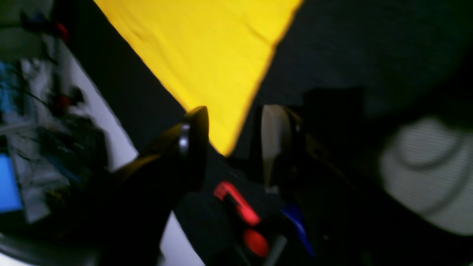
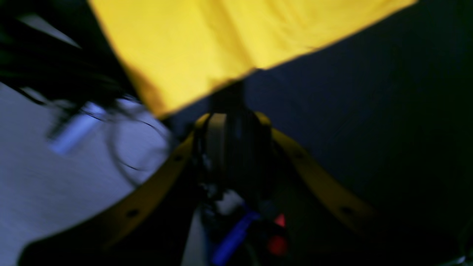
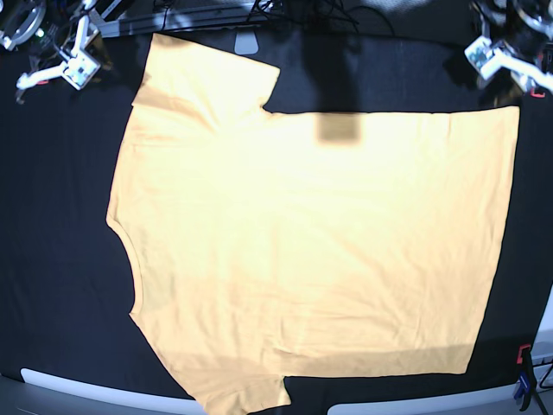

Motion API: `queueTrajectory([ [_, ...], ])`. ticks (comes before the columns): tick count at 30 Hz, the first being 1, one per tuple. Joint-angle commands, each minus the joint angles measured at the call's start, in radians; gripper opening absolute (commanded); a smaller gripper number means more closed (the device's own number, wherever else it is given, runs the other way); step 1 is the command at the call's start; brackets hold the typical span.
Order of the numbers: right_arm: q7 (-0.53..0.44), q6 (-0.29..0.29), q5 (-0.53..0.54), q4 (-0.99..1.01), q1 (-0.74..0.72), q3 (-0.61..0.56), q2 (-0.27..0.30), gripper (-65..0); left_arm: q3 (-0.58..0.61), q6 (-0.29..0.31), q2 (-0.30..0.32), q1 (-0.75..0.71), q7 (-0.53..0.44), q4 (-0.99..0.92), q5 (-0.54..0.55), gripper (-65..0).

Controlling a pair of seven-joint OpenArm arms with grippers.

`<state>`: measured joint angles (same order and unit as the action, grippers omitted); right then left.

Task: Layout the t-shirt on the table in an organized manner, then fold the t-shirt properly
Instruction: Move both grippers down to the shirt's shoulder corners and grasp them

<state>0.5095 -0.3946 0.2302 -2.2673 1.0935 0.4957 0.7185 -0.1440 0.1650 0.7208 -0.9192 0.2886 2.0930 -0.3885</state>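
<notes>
The pale orange-yellow t-shirt [image 3: 311, 242] lies spread flat on the black table [image 3: 52, 259], neckline at the left and hem at the right. My left gripper [image 1: 232, 129] is open and empty, and a corner of the shirt [image 1: 207, 48] shows between its fingers, lying on the table [image 1: 369, 44]. In the base view this gripper [image 3: 499, 56] is at the top right, just off the shirt. My right gripper [image 2: 231, 111] is slightly open and empty, its tip close to the shirt's edge [image 2: 221, 37]. In the base view it [image 3: 73, 65] is at the top left, apart from the sleeve.
A red-and-blue clamp [image 1: 240, 207] sits at the table edge under my left gripper, and another [image 2: 258, 229] under my right. A clamp [image 3: 523, 367] shows at the lower right edge. Cables and gear [image 3: 285, 13] lie beyond the far edge.
</notes>
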Motion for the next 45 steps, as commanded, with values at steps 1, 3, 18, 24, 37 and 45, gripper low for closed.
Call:
queueTrajectory([
  [1, 0.006, -0.002, -0.009, -0.02, -0.004, 0.009, 0.01, -46.7, -0.006, -0.009, 0.02, 0.018, -0.021, -0.003, -0.008, -39.6],
  [3, 0.033, -0.002, -0.022, -0.022, -0.015, 0.009, 0.01, -41.4, -0.006, 0.034, 0.038, 0.064, -0.04, -0.042, -0.007, -37.9],
  [18, 0.032, -0.001, -0.022, -0.022, -0.016, 0.009, 0.01, -40.4, 0.003, 0.086, 0.122, 0.182, -0.138, -0.323, -0.004, -37.9],
  [24, 0.032, 0.001, -0.021, -0.022, -0.053, 0.009, 0.01, -40.4, 0.004, 0.086, 0.119, 0.198, -0.179, -0.329, -0.004, -37.9],
  [37, 0.034, 0.001, -0.021, -0.022, -0.082, 0.009, 0.009, -40.4, 0.124, 0.09, 0.119, 0.252, -0.212, -0.345, -0.005, -37.9],
  [45, 0.064, 0.001, -0.021, -0.022, -0.082, 0.009, 0.004, -40.4, 0.233, 0.089, 0.119, 0.361, -0.212, -0.444, -0.067, -37.9],
])
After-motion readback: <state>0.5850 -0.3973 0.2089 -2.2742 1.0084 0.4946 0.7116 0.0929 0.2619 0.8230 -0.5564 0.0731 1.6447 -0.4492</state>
